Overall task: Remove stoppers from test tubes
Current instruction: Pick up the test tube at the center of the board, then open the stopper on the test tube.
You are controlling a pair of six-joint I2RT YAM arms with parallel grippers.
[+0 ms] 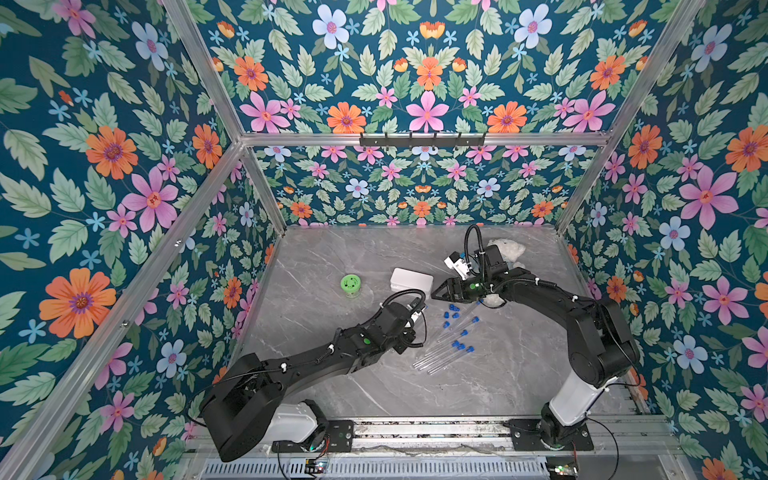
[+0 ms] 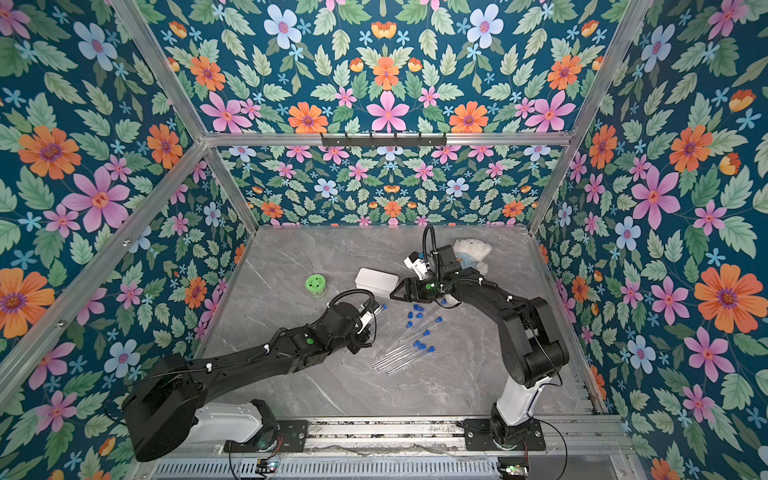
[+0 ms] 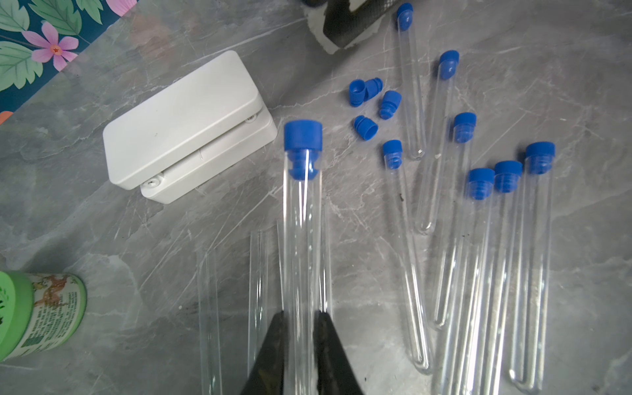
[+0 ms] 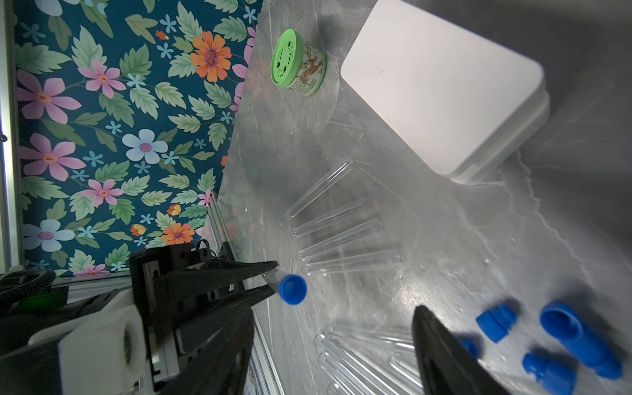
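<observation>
While the left gripper (image 3: 301,319) is clamped tight on the lower body of one test tube (image 3: 302,239), that tube's long axis runs straight out ahead of its fingers. The blue stopper (image 3: 303,136) is seated at the far end, up off the surface (image 3: 102,222). Right gripper (image 1: 435,296) is empty, jaws wide apart; it's the only free arm, and the stopper's head points its way.

In the right wrist view the stopper sits ahead of the right gripper's fingertips, roughly btwn their lines but closer to one finger, touching neither. My read: the next move hinges on getting the jaws either side of the head, then pulling along the tube's axis, away from the left gripper.

Left wrist view shows the plug's ribbed end inside the glass, i.e. fully seated. Right wrist view gives only the head, near end-on.

On one flank of the left gripper, resting on the surface: loose stoppers (image 3: 357,92) and capped tubes (image 3: 533,256). Bare tubes (image 4: 342,236) lie on the surface just beside it. White box (image 3: 181,116) sits ahead on the other flank
</observation>
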